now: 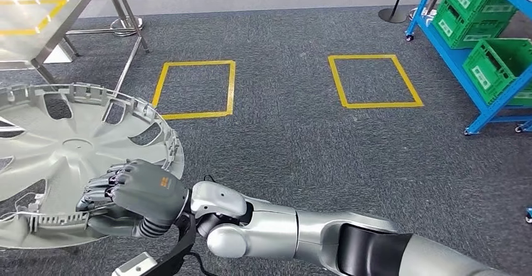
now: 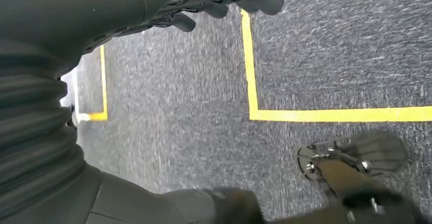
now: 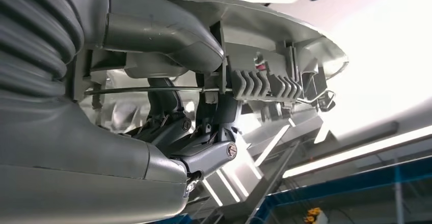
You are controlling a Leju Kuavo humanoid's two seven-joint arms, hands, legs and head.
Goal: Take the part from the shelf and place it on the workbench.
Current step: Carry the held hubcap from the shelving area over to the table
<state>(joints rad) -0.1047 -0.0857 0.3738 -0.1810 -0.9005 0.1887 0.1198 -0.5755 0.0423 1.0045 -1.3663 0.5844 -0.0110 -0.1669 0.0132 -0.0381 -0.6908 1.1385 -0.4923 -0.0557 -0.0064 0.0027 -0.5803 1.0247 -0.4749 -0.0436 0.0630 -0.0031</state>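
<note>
Over grey carpet (image 1: 282, 138) w/ yellow tape squares (image 1: 194, 89), right robot hand (image 1: 135, 194) grips silver wheel cover (image 1: 69, 157) rim; metal bench (image 1: 37, 12) ahead-left, blue shelf (image 1: 467, 69) w/ green crates (image 1: 495, 63) right; left robot hand (image 2: 224, 0) curled, empty.

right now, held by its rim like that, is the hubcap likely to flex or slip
The hubcap is probably light: the right hand alone carries it at one edge. Thin plastic with spoke cut-outs may flex slightly. Ribbed rim clips and a wire ring likely help against slipping.

Even, bright overhead light in the head view; the carpet (image 2: 193, 107) smears with motion blur at the left wrist; the right wrist view's background blows out white.
</note>
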